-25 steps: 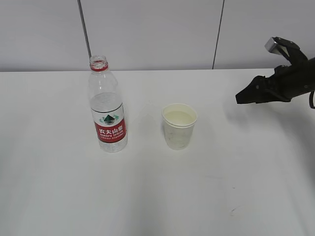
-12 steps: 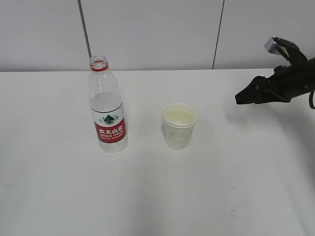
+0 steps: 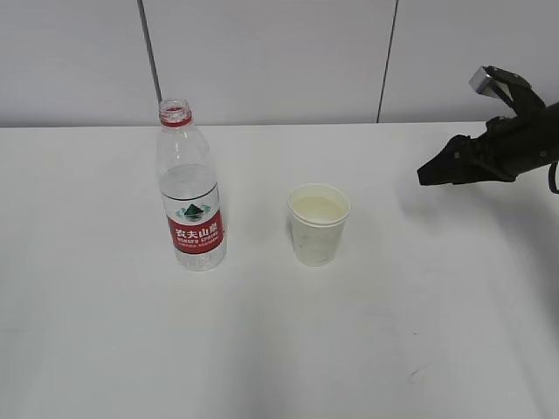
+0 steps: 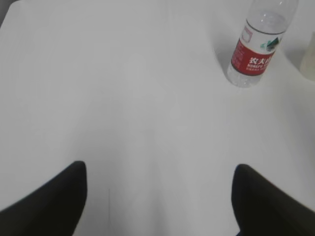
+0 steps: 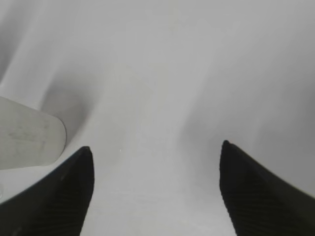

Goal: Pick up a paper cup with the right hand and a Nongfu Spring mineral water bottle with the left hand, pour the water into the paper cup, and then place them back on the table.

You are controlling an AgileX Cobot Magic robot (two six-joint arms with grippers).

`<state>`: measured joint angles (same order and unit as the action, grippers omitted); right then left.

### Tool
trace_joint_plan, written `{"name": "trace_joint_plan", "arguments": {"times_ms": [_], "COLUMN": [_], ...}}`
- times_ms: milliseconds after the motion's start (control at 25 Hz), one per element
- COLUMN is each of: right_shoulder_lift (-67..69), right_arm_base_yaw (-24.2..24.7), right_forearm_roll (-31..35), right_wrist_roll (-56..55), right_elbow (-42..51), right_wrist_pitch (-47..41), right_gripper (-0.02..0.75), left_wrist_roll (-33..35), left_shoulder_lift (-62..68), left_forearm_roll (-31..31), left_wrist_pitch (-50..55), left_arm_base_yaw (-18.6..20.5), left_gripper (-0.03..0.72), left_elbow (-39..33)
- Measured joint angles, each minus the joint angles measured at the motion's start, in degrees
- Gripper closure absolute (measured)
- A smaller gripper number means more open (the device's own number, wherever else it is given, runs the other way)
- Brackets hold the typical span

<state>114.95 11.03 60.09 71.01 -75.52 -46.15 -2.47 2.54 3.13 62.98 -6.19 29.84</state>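
Note:
The Nongfu Spring bottle (image 3: 194, 209) stands upright and uncapped on the white table (image 3: 105, 349), left of centre. It also shows at the top right of the left wrist view (image 4: 253, 54). The paper cup (image 3: 318, 223) stands upright to its right, with clear liquid inside. The cup's side shows at the left edge of the right wrist view (image 5: 24, 137). My right gripper (image 3: 424, 175) hovers at the far right, apart from the cup, open and empty (image 5: 155, 147). My left gripper (image 4: 158, 166) is open and empty over bare table, well short of the bottle; it is outside the exterior view.
A grey panelled wall (image 3: 279, 61) runs behind the table's far edge. A small dark scuff mark (image 3: 412, 376) lies on the tabletop near the front right. A pale object, probably the cup, is cut off at the right edge of the left wrist view (image 4: 309, 61).

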Motion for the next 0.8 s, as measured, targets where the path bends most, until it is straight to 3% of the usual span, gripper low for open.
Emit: {"name": "trace_joint_plan", "arguments": {"times_ms": [800], "right_shoulder_lift": [-0.03], "right_arm_base_yaw": [0.00], "right_forearm_roll": [-0.11], "right_wrist_roll": [0.00], "right_elbow": [0.00], "right_wrist_pitch": [0.64], "right_gripper": [0.151], "left_wrist_roll": [0.00], "left_shoulder_lift": [-2.81], "left_forearm_roll": [-0.44], "left_wrist_pitch": [0.19], "left_arm_base_yaw": [0.00], "left_gripper": [0.137], "left_elbow": [0.00]}}
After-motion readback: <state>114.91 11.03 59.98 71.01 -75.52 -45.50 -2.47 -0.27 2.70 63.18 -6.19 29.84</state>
